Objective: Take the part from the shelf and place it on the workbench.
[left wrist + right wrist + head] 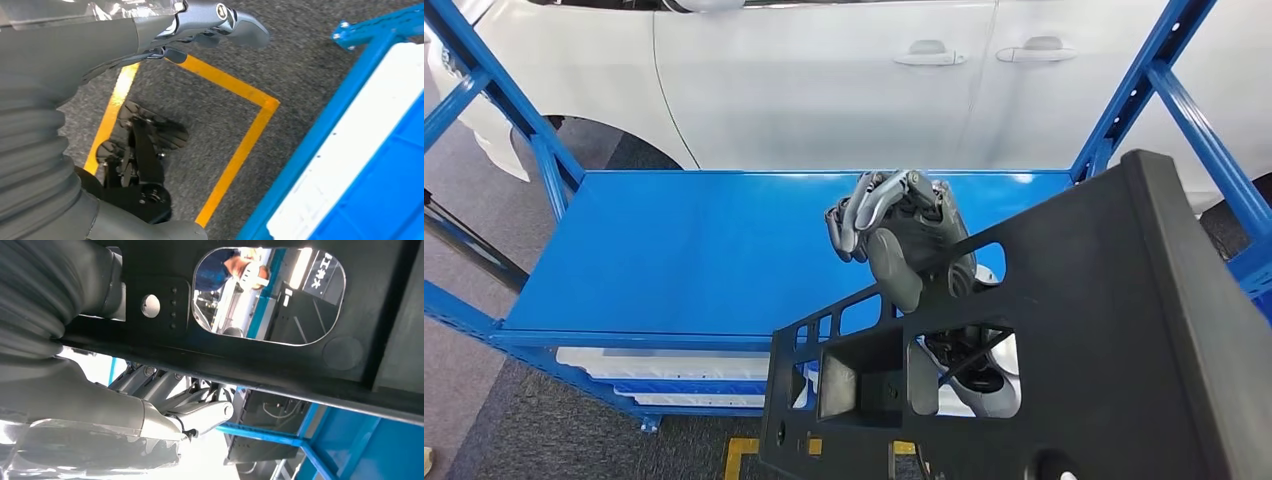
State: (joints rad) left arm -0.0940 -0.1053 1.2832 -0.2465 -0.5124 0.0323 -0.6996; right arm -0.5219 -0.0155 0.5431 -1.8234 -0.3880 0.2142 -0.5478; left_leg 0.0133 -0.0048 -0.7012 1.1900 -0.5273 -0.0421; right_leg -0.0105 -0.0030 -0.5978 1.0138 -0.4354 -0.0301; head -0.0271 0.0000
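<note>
Black part (1064, 340), tilted, lifted clear above the blue shelf (694, 250).
Right hand (904, 240) fingers curl over its upper edge; left hand (215, 22) holds nothing, its spread unclear. One-handed, the part may swing or slip.

Matt black plastic part (1064, 340); glossy blue painted metal shelf (694, 255); rough grey carpet (210, 120)
</note>
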